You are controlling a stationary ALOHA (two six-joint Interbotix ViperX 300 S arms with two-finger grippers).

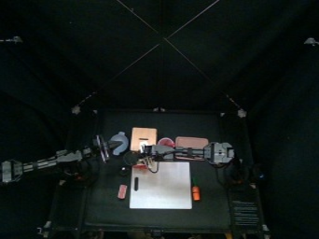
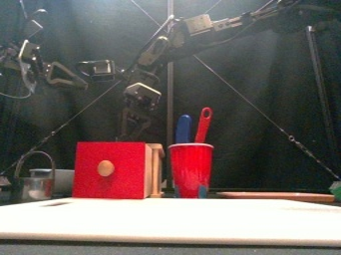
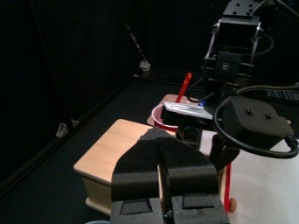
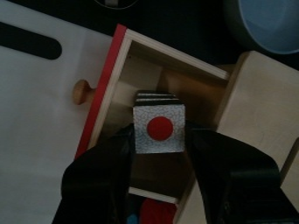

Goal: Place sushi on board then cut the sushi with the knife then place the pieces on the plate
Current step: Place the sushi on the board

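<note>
The step in hand is, I judge, taking the sushi out of the drawer to bring it to the board. The right end effector point(image 4: 160, 142) reaches down into the open drawer point(image 4: 193, 83) of the box point(image 2: 155, 169), and its jaws are closed on the sushi point(image 4: 160, 127), one on each side. The white end of the roll, with its red centre, faces the wrist camera, and some dark blocks show just behind it. The sushi is thus inside the drawer, between the red drawer front point(image 4: 100, 96) and the box body.

The left end effector point(image 3: 166, 171) hangs near the left side of the box, with its jaws together and nothing between them.

To do this step well, the lift should go straight up until the roll is clear of the drawer walls and the red front. Only then should it move sideways. The blocks can come apart, so the grip should be firm but without any twist or jerk.

The cup point(image 2: 190, 167) with the knives stands just beside the box, so the path should pass away from it. The board point(image 2: 160, 217) lies in front of the box. The roll should be laid there on its side, so that a knife can cut across it.
</note>
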